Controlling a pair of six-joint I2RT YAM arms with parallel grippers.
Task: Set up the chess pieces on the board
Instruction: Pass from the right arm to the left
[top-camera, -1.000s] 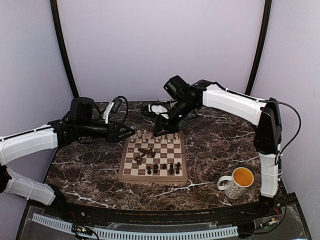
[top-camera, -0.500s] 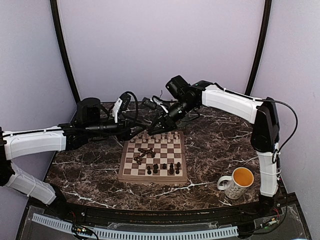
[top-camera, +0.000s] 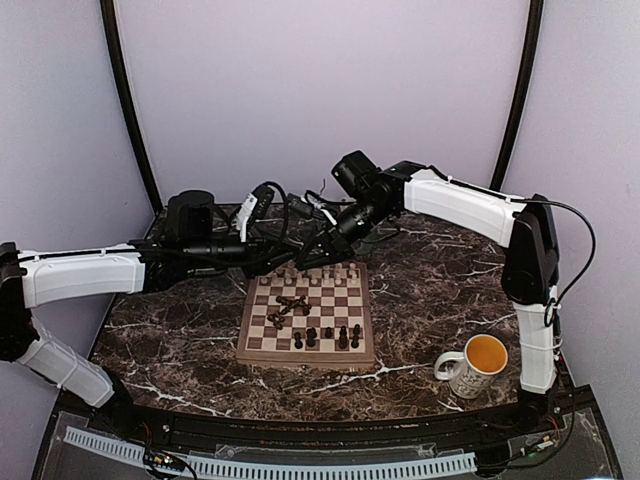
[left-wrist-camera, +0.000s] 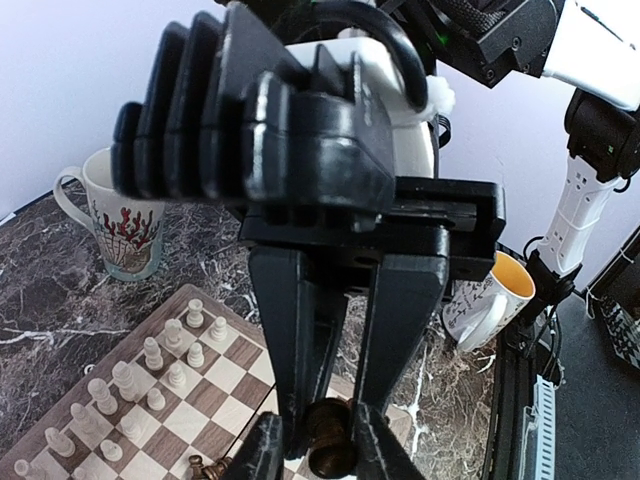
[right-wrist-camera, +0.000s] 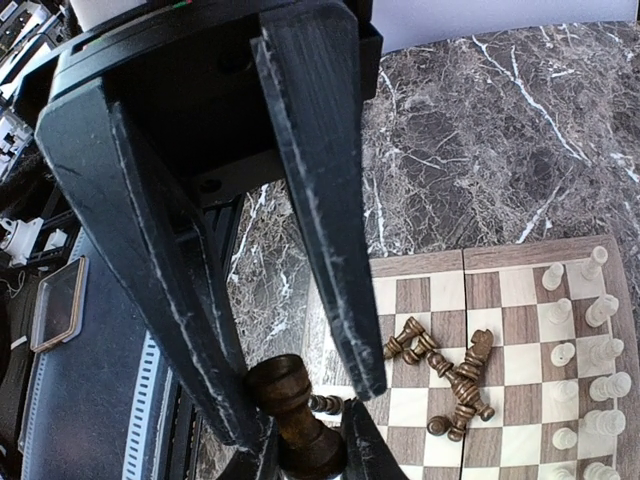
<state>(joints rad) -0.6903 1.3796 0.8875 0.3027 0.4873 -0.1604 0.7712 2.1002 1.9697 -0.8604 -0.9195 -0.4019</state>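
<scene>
surface (top-camera: 450, 270): one; dark brown marble with white veining, polished.

arms: two; white shells over black joints. the left arm (top-camera: 85, 275) reaches in from the left and the right arm (top-camera: 465, 205) from the right. they meet above the board's far edge.

board (top-camera: 305, 356): one; square, thick wood, with tan and brown checks inside a brown border. it lies flat at mid-surface.

mugs: two; glazed ceramic. a white mug (top-camera: 468, 382) with a yellow-orange inside stands off the board's near right corner, apart from it. a cream mug (left-wrist-camera: 115, 215) with a red coral print stands beyond the board in the left wrist view.

left claw (left-wrist-camera: 318, 450): two black ridged fingers, drawn in on a dark piece (left-wrist-camera: 330, 445) at their tips, above the board.

right claw (right-wrist-camera: 305, 425): two black scuffed fingers, nearly together, pinching a dark turned piece (right-wrist-camera: 285, 390) with a round head. whether the two wrist views show one piece or two cannot be told.

cream pieces (left-wrist-camera: 127, 380): turned, matt, upright in the board's two far rows. at least a dozen; exact count unclear.

dark standing pieces (top-camera: 343, 338): about six, upright along the near rows.

fallen dark pieces (right-wrist-camera: 465, 375): five or six, on their sides in a heap at mid-board.
</scene>
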